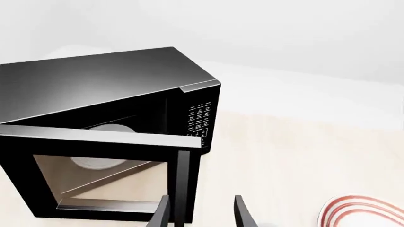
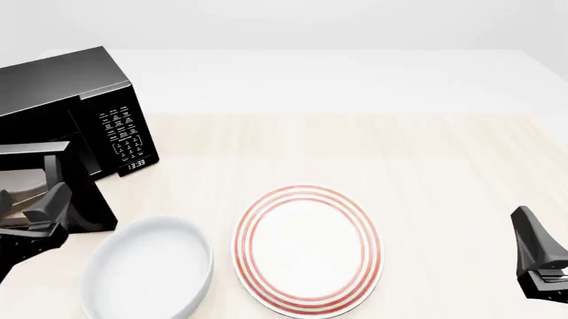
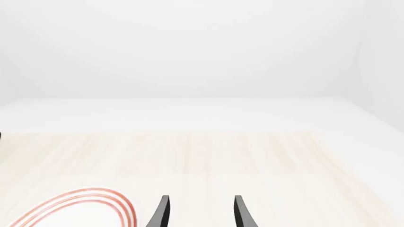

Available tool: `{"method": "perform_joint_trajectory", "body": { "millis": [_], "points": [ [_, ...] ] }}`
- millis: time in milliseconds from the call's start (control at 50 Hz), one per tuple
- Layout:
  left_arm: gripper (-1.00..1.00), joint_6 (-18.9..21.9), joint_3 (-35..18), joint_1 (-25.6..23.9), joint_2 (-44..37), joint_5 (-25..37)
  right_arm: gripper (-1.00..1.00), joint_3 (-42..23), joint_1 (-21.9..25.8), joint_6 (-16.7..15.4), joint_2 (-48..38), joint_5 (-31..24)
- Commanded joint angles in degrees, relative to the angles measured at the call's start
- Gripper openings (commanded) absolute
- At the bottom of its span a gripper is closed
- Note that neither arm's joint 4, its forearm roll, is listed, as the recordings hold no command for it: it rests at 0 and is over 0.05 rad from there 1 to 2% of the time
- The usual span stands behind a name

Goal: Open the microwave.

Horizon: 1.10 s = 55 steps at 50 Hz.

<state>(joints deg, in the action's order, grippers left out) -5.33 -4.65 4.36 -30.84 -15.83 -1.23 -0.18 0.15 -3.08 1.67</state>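
The microwave (image 1: 107, 80) is a glossy black box at the table's left (image 2: 62, 86). Its windowed door (image 1: 94, 137) stands partly open, swung out towards me. The pale turntable (image 1: 104, 161) shows through the window. The keypad (image 1: 198, 118) and clock display (image 2: 135, 164) face front. The vertical bar handle (image 1: 183, 179) runs down the door's free edge. My left gripper (image 1: 200, 213) is open, and the handle stands between its fingers, close to one finger (image 1: 161, 210). In the front view the left gripper (image 2: 49, 206) sits at the door's edge. My right gripper (image 3: 198, 213) is open and empty at the right (image 2: 531, 229).
A white plate with red rings (image 2: 306, 249) lies at the middle front; it also shows in the left wrist view (image 1: 363, 213) and the right wrist view (image 3: 75, 208). A white bowl (image 2: 146, 269) sits left of it, just in front of the open door.
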Motion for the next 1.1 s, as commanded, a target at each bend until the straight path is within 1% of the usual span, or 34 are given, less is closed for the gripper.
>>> {"method": "perform_joint_trajectory", "body": {
  "millis": [20, 240, 580, 700, 740, 780, 820, 860, 1020, 1100],
  "points": [
    [1.00, 1.03, -2.67, -0.16, 11.72, 12.11, 1.00, 0.00, 0.00, 0.00, 0.00, 0.00],
    [1.00, 1.01, -6.66, 0.18, 18.37, 20.59, 1.00, 0.00, 0.00, 0.00, 0.00, 0.00],
    [1.00, 2.25, -15.84, 0.07, 19.53, 29.04, 1.00, 0.00, 0.00, 0.00, 0.00, 0.00],
    [1.00, 2.58, -18.02, -0.07, 18.53, 29.84, 1.00, 0.00, 0.00, 0.00, 0.00, 0.00],
    [1.00, 1.81, -18.48, 0.03, 17.78, 29.84, 1.00, 0.00, 0.00, 0.00, 0.00, 0.00],
    [1.00, 2.98, -19.64, -0.05, 17.24, 30.40, 1.00, 0.00, 0.00, 0.00, 0.00, 0.00],
    [1.00, 3.12, -21.27, 0.12, 16.68, 31.34, 1.00, 0.00, 0.00, 0.00, 0.00, 0.00],
    [1.00, 3.32, -18.16, 0.25, 18.03, 29.39, 1.00, 0.00, 0.00, 0.00, 0.00, 0.00],
    [1.00, 4.70, -19.45, 0.89, 16.26, 28.45, 1.00, 0.00, 0.00, 0.00, 0.00, 0.00],
    [1.00, 5.71, -21.39, 0.60, 14.43, 28.62, 1.00, 0.00, 0.00, 0.00, 0.00, 0.00]
  ]
}}
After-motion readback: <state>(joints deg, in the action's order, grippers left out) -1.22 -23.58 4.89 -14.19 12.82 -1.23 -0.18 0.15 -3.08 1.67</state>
